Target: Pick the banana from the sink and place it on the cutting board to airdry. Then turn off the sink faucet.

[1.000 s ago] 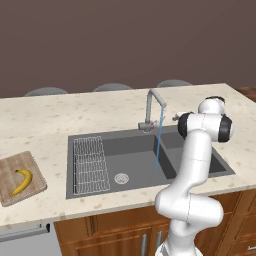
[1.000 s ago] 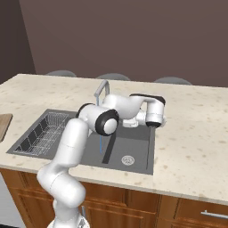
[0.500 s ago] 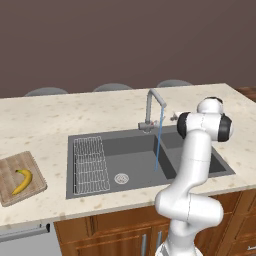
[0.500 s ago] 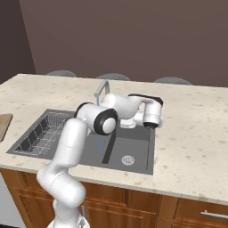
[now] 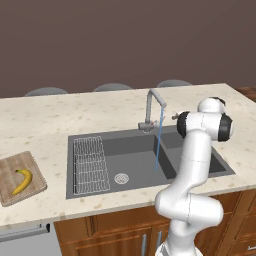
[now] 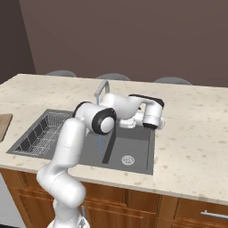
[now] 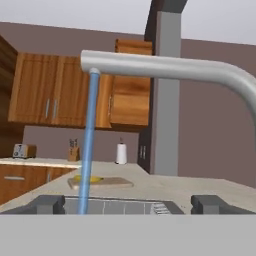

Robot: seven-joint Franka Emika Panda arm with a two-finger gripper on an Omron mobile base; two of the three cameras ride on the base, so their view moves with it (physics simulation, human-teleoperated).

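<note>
The banana (image 5: 22, 181) lies on the wooden cutting board (image 5: 11, 172) at the counter's left end, also far off in the hand view as banana (image 7: 87, 178) on board (image 7: 112, 183). The dark grey sink (image 5: 135, 145) sits mid-counter. The sink faucet (image 5: 151, 106) stands at its back rim, and a thin blue stream of water (image 5: 159, 142) falls from the spout into the basin. My gripper (image 7: 130, 205) is open and holds nothing, just right of the faucet and facing it. The spout (image 7: 165, 67) crosses above its fingertips (image 7: 47, 204).
A white wire rack (image 5: 91, 165) fills the left part of the big basin, beside a round drain (image 5: 121, 178). The small basin has its own drain (image 6: 128, 159). Chair backs (image 5: 112, 87) rise behind the counter. Speckled counter (image 6: 196, 133) extends right of the sink.
</note>
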